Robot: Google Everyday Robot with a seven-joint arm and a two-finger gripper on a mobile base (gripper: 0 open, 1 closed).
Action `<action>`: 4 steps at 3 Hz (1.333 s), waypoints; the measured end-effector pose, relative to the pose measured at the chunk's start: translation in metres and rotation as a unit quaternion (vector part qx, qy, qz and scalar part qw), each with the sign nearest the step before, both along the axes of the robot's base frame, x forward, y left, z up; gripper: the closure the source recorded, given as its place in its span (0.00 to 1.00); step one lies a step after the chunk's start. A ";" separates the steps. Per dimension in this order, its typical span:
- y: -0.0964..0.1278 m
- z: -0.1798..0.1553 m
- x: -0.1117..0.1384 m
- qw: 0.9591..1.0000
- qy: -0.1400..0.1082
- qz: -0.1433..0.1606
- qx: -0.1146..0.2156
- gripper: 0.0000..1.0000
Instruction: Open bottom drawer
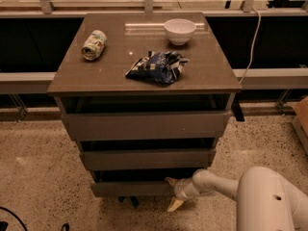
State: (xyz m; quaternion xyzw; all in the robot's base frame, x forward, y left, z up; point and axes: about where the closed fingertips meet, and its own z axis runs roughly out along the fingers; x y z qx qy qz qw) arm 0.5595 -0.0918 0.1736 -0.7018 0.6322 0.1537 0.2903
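Now look low by the floor for the gripper [171, 193], touching the right part of the bottom drawer [130, 189]. Cannot tell if open or shut. Look left from there along the long flat front, lying left to right under the middle drawer [147, 159]. Needs a pull straight out toward the camera, away from the cabinet [144, 73]

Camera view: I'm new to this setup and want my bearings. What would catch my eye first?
The white arm at lower right, reaching its gripper to the right end of the bottom drawer, lowest of three grey-brown fronts. Next, the cabinet top: a can lying at left, a white bowl at the back and a dark snack bag in the middle.
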 end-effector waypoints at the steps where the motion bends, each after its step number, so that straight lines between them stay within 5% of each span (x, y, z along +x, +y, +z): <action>1: 0.010 -0.005 -0.025 1.000 0.016 0.011 0.004 0.00; 2: 0.011 -0.003 -0.024 1.000 0.014 0.013 0.000 0.00; 4: 0.012 0.001 -0.021 0.999 0.023 0.028 -0.035 0.37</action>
